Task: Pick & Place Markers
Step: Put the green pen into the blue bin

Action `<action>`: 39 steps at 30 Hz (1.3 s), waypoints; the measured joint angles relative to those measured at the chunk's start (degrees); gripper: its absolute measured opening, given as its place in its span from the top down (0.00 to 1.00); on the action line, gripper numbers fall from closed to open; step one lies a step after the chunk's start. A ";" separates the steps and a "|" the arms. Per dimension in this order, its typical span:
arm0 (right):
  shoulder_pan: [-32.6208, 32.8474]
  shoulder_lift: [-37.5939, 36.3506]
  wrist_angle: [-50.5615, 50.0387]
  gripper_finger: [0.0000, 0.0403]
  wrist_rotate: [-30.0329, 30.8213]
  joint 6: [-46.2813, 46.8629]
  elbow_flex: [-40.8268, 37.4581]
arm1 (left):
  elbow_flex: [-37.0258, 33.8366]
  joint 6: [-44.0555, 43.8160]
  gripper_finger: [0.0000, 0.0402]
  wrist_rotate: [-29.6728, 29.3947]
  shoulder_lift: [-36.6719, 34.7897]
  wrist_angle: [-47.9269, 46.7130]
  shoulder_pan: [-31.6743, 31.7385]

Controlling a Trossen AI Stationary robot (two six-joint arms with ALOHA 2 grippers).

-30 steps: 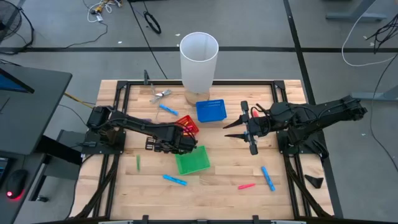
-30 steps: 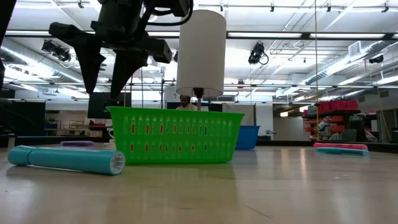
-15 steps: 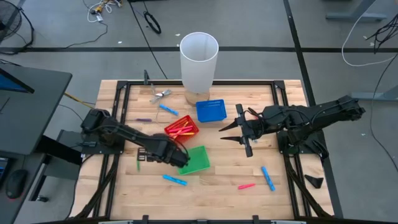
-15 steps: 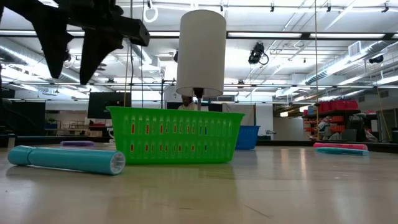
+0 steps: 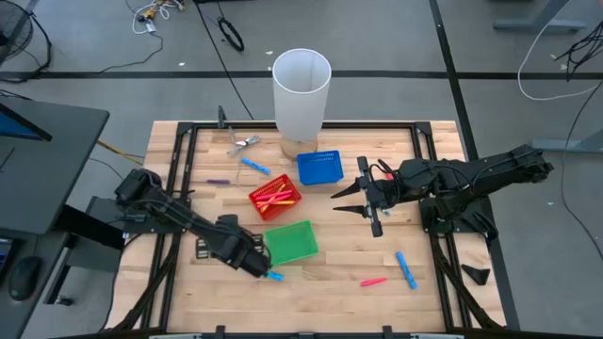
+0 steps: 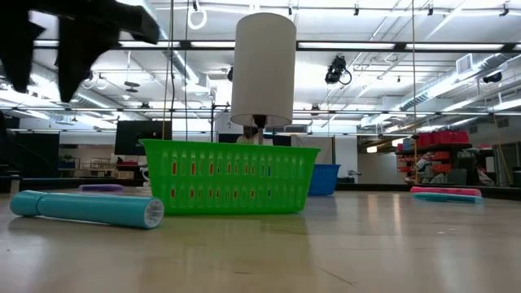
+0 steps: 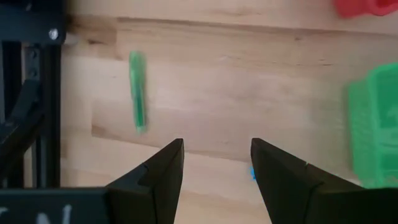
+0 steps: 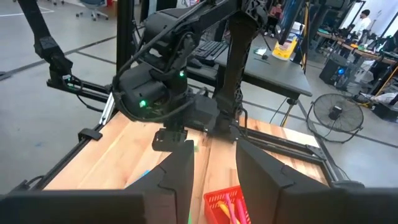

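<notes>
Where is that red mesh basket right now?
In the high view, the small red mesh basket sits near the table's middle, between the blue mesh basket and the green mesh basket, with pink and yellow markers inside.

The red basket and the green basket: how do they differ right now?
The red basket holds several markers, while the green basket looks empty. The red basket sits farther back toward the white cylinder; the green one sits nearer the front. Both are small mesh baskets resting on the table.
</notes>
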 joint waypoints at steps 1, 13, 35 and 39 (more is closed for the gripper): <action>-0.02 0.01 0.00 0.69 0.01 0.06 0.00 | -1.05 -1.61 0.52 0.23 -0.44 0.95 -0.90; 0.00 -0.01 1.48 0.69 0.01 1.33 0.00 | -15.07 -5.99 0.52 4.37 -7.61 7.84 -4.62; -0.01 -0.01 3.54 0.69 0.03 1.32 0.00 | -39.31 -7.52 0.52 4.59 -17.68 28.59 -7.26; 0.00 -0.01 4.08 0.69 0.03 1.51 0.00 | -42.35 -7.46 0.52 4.31 -17.73 32.91 -7.26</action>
